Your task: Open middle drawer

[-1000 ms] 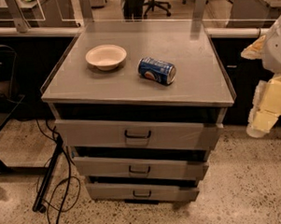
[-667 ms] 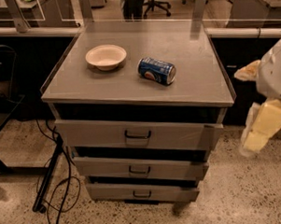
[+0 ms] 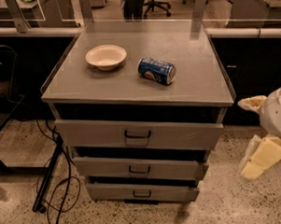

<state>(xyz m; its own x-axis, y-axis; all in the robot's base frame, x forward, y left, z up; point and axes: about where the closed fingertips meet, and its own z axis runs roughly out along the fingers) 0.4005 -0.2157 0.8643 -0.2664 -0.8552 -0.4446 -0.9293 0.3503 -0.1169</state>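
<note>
Three drawers are facing us: the middle drawer (image 3: 175,170), its black loop handle (image 3: 139,170) centred, is sitting barely forward between the taller top drawer (image 3: 183,136) and the lowest drawer (image 3: 174,193). Above, the desk (image 3: 195,83) is carrying a white bowl (image 3: 106,56) and a toppled blue can (image 3: 157,70). Well right of the drawers, the gripper (image 3: 244,137) is hanging, fingers (image 3: 264,157) spread wide, gripping nothing.
</note>
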